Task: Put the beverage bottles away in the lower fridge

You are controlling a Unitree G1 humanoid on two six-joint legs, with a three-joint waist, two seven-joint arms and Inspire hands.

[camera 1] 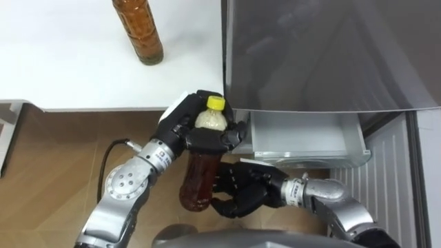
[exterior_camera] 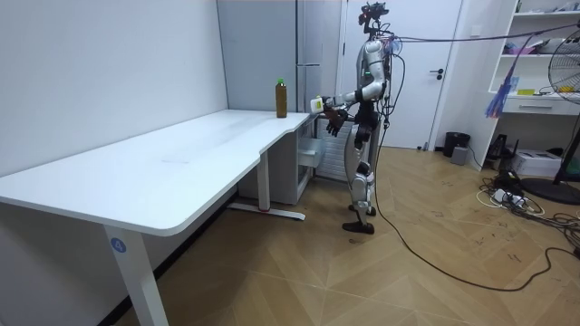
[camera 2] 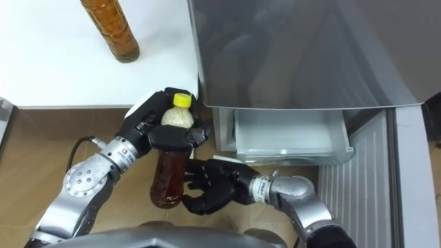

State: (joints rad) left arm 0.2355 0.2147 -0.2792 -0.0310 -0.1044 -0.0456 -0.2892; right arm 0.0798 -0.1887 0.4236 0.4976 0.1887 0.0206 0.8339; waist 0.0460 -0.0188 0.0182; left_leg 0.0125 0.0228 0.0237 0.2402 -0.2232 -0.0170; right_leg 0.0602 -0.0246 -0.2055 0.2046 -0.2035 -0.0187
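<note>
A brown drink bottle with a yellow cap (camera 1: 204,165) (camera 2: 171,162) hangs upright in front of me, just off the white table's edge. My left hand (camera 1: 185,131) (camera 2: 153,127) is shut on its neck and shoulder. My right hand (camera 1: 238,193) (camera 2: 210,186) reaches open toward its lower body from the right. A second brown bottle (camera 1: 140,31) (camera 2: 110,29) (exterior_camera: 281,98) stands on the table (camera 1: 83,69) near its far edge. The lower fridge drawer (camera 1: 303,141) (camera 2: 289,138) stands pulled open to the right of the held bottle. In the room view I stand at the table's far end, facing the fridge (exterior_camera: 313,63).
The grey fridge door (camera 1: 331,55) overhangs the open drawer. Wooden floor (camera 1: 62,151) lies below the table edge. The long white desk (exterior_camera: 163,163) runs toward the room view's left, with a white door and shelving behind me.
</note>
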